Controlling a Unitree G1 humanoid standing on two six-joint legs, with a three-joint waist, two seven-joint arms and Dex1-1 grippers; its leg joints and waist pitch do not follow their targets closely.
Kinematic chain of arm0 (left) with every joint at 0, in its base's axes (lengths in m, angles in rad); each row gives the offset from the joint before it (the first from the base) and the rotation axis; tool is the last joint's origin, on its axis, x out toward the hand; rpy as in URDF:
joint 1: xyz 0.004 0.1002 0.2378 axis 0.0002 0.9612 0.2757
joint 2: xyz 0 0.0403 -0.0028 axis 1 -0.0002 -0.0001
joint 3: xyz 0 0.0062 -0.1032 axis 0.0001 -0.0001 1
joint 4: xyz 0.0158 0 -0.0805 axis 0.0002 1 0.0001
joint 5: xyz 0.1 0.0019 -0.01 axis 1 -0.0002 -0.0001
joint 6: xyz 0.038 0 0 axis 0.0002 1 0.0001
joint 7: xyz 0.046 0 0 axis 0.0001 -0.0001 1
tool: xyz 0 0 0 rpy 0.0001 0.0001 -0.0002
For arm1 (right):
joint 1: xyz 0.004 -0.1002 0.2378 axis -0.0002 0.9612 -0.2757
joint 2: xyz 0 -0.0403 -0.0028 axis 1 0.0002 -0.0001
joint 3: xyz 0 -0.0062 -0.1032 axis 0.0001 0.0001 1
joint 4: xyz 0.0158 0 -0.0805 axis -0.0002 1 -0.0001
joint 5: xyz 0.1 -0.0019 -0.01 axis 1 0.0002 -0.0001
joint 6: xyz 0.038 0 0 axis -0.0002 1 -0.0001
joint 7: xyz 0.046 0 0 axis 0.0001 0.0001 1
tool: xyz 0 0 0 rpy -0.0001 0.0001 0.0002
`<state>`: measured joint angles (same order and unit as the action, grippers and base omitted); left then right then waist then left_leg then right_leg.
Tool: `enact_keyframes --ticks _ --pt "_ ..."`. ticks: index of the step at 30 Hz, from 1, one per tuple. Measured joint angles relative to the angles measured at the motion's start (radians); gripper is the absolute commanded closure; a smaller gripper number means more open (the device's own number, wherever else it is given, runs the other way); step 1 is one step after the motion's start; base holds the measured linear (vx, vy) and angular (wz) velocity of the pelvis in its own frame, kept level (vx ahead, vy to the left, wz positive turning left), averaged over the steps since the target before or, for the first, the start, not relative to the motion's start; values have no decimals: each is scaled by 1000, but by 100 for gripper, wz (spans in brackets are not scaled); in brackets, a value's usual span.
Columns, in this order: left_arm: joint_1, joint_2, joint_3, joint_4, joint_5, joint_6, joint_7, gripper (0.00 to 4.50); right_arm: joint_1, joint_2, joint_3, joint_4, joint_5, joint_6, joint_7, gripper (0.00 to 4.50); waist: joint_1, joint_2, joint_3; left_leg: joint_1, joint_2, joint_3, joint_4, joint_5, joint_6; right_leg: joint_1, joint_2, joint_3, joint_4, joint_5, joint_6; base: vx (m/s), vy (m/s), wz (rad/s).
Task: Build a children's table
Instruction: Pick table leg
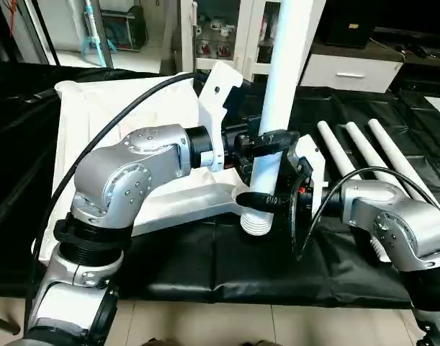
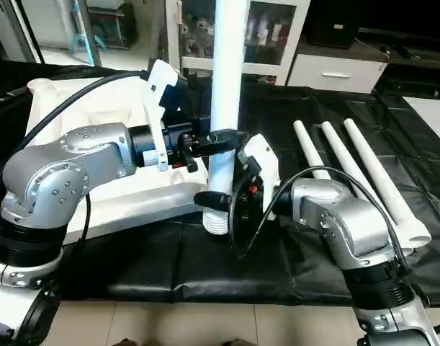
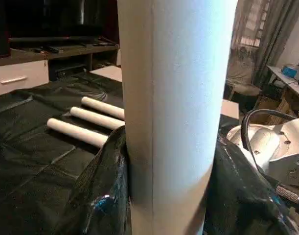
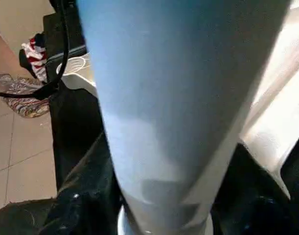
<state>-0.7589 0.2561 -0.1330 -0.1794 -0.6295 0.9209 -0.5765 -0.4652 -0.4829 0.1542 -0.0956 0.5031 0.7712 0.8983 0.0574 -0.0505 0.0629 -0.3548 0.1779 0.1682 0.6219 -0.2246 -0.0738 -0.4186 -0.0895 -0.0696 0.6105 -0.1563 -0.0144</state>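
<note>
Left eye view, left end effector (image 1: 266, 138) and right end effector (image 1: 259, 202) clamped on upright leg (image 1: 286, 65)

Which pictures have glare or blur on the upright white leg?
Left wrist view: the upright white plastic tube leg is washed out by window light, and the left gripper's glossy black fingers glint. Right wrist view: it is blurred and blue-tinted.

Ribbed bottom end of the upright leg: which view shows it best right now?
Left eye view: the ribbed end of the upright leg shows clearly below both grippers, just off the tabletop edge. Right eye view shows it similarly. Right wrist view catches a sliver; left wrist view shows the tube's shaft.
</note>
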Motion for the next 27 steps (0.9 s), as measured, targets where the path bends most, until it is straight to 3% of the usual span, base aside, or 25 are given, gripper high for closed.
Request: enact_keyframes --ticks 10,11,19,23,27 --pt "0 7 -3 0 6 -5 -6 268 0 4 10 0 -5 -17 1 263 0 0 0 0 0 0 0 0 0 0 0 0 0 0 0 0 0 0" --pt "0 7 -5 -1 9 -7 -7 212 0 5 10 1 -6 -17 1 263 0 0 0 0 0 0 0 0 0 0 0 0 0 0 0 0 0 0" --pt "7 2 14 2 -1 32 15 157 0 26 -4 7 -6 -19 -30 263 0 0 0 0 0 0 0 0 0 0 0 0 1 0 0 0 0 0" --pt "23 3 50 2 -8 7 15 115 0 40 -57 36 -6 -20 -87 263 1 -2 0 0 0 0 0 0 0 0 0 0 1 0 0 0 0 0" --pt "86 53 77 -1 15 -35 10 108 1 36 -122 64 -9 -30 -142 264 -1 1 -1 1 0 1 0 0 0 0 0 0 1 0 0 0 0 0"
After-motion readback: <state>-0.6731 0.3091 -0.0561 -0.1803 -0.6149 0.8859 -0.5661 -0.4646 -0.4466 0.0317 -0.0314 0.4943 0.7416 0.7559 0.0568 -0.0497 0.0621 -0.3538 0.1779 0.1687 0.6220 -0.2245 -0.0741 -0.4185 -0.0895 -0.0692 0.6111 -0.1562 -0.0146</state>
